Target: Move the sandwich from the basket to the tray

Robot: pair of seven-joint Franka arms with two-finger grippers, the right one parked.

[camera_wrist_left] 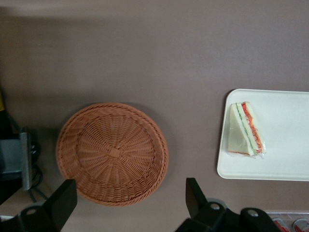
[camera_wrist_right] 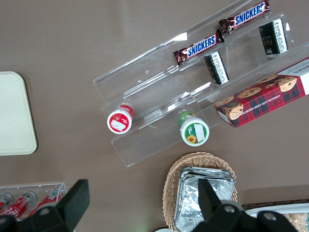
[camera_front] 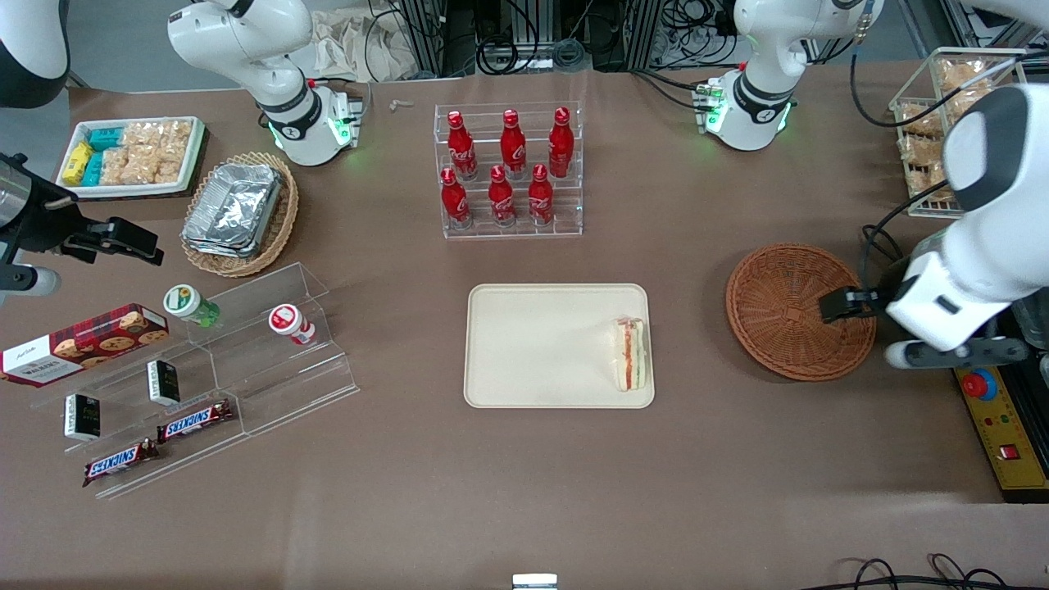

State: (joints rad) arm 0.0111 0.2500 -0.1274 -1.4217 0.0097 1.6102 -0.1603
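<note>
One sandwich (camera_front: pixel 631 354) lies on the tray (camera_front: pixel 541 344), at the tray's end nearest the basket (camera_front: pixel 778 315), cut side up with the red and green filling layers visible; wrapper clear. It rests just inside the tray rim, flat, not touching the basket. Same item confirmed from the left wrist view: sandwich (camera_wrist_left: pixel 246 129) on tray (camera_wrist_left: pixel 280 159), basket (camera_wrist_left: pixel 112 153) well apart from it on the brown worktop (camera_front: pixel 524 492).

Basket: round, reddish-brown wicker, nothing in it. It sits toward the working arm's end of the worktop.

Left gripper (camera_front: pixel 840 305) hovers above the basket's edge on the side away from the tray. Fingers (camera_wrist_left: pixel 63 200) spread wide, holding nothing; the wrist view shows both black fingertips with a broad gap and the basket rim between them.

Other items: rack of red bottles (camera_front: pixel 508 168) farther from the front camera than the tray. Toward the parked arm's end: oval wicker basket with foil containers (camera_front: pixel 238 213), white tray of snack packets (camera_front: pixel 131 156), clear stepped stand (camera_front: pixel 205 377) with chocolate bars, small jars and a cookie box.
</note>
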